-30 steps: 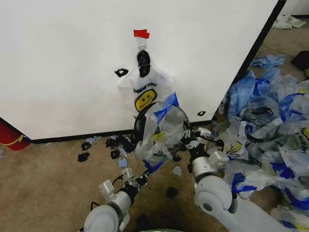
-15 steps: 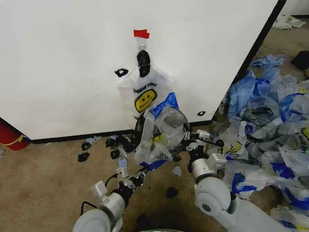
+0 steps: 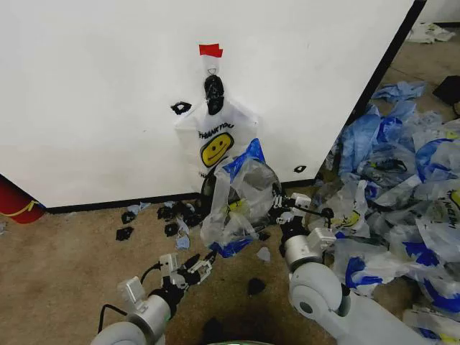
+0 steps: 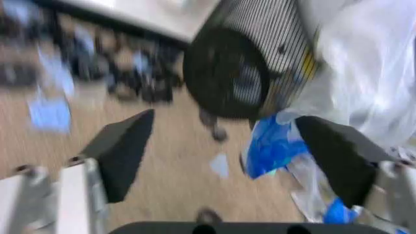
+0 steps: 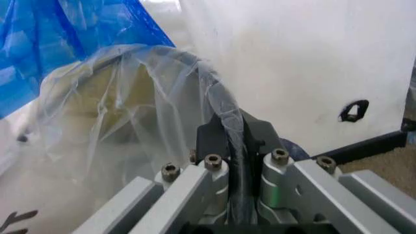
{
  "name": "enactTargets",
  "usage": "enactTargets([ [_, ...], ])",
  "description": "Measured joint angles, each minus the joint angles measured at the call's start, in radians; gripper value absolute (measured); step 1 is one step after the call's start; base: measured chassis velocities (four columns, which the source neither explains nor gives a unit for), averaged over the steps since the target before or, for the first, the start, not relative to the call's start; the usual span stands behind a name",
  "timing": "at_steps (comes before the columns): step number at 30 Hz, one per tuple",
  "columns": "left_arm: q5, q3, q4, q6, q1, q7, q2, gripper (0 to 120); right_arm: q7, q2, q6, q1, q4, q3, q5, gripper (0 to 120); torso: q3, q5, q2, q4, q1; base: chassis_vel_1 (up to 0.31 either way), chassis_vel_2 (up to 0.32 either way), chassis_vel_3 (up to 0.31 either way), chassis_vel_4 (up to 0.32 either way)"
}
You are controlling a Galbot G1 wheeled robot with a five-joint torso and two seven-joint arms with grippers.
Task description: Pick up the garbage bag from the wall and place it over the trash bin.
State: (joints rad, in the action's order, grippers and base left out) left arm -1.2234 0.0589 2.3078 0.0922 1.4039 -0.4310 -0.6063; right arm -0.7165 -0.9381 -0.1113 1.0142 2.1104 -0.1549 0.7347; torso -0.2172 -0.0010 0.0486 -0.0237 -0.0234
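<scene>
Near the centre of the head view, the garbage bag [image 3: 241,198] was draped over the trash bin [image 3: 210,188], which was held tilted above the floor in front of the wall [image 3: 93,108]. The right gripper [image 3: 279,205], just right of centre, was clamped on the bag and bin rim. The left gripper [image 3: 205,264], lower centre, hung above the carpet [image 3: 65,266] with its fingers spread apart, holding nothing.

Garbage bag [image 3: 241,198]: thin, translucent, crumpled, with blue patches at 12 and 6 o'clock, draped loosely over the trash bin [image 3: 210,188]. Trash bin: round, black, held tilted in the air in front of the wall [image 3: 108,100]. Wall: plain white panel with black base strip at 6 o'clock.
</scene>
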Motion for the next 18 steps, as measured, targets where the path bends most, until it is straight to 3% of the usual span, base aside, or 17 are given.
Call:
enactTargets([
  [3,0.074,0.022,0.021,-0.005,-0.016,0.009,0.039,97,0.005,0.002,-0.004,0.002,-0.01,-0.016,-0.013,1,0.0,0.0001,0.0,0.0,0.0,0.0,0.0,0.0,0.0],
  [8,0.102,0.038,0.04,-0.012,-0.02,0.018,0.069,98,0.008,0.006,-0.006,0.0,-0.016,-0.034,-0.022,1,0.0,0.0001,0.0,0.0,0.0,0.0,0.0,0.0,0.0],
  [18,0.136,-0.003,0.003,-0.015,0.026,0.031,0.039,97,0.007,0.014,-0.006,-0.01,-0.012,-0.013,-0.007,1,0.0,-0.0001,0.0,0.0,0.0,0.0,0.0,0.0,0.0],
])
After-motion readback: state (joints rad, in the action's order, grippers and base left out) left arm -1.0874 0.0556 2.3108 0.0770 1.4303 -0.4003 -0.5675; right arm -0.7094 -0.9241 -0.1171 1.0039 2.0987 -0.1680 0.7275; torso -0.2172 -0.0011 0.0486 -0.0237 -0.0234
